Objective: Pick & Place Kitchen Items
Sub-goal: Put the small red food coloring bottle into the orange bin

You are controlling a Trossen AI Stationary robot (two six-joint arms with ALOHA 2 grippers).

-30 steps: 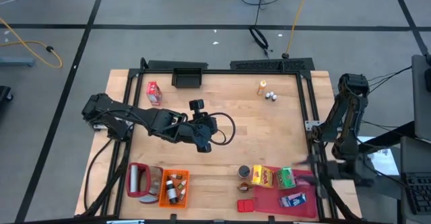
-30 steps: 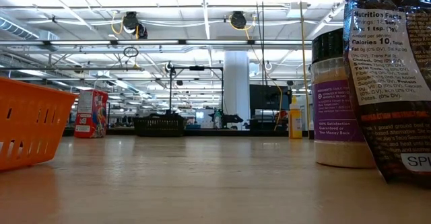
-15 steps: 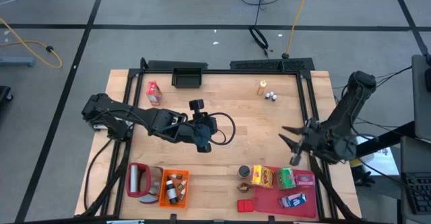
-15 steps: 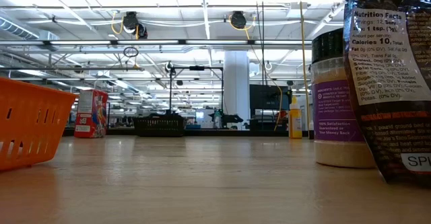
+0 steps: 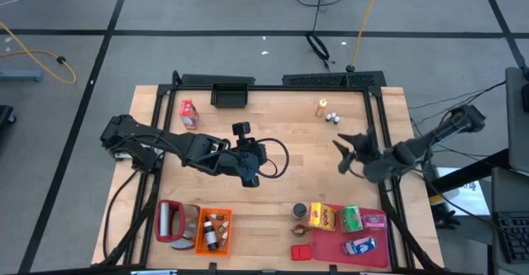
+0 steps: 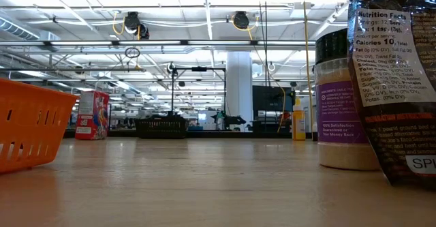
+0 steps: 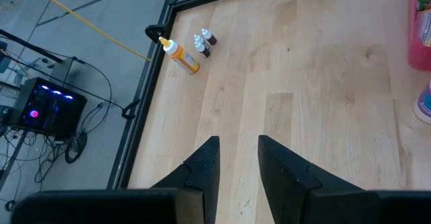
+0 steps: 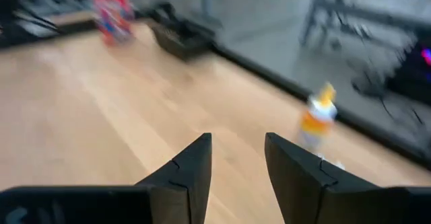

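orange bottle (image 5: 321, 106): upright near the far edge, right of centre
three small bottles (image 5: 332, 118): white caps, just beside the orange bottle
red box (image 5: 188, 114): far left, standing alone
yellow box (image 5: 322, 217): near edge, beside green box (image 5: 351, 219)
dark tin (image 5: 299, 211): left of yellow box
blue box (image 5: 359, 246): lying flat near right corner

- The left arm is stretched across the middle of the desk, and its left gripper (image 5: 250, 178) is held with the fingers (image 7: 202, 167) parted by a narrow gap, nothing between them.
- The right arm is reached in from the desk's right edge; the right gripper (image 5: 345, 153) is held spread and empty.
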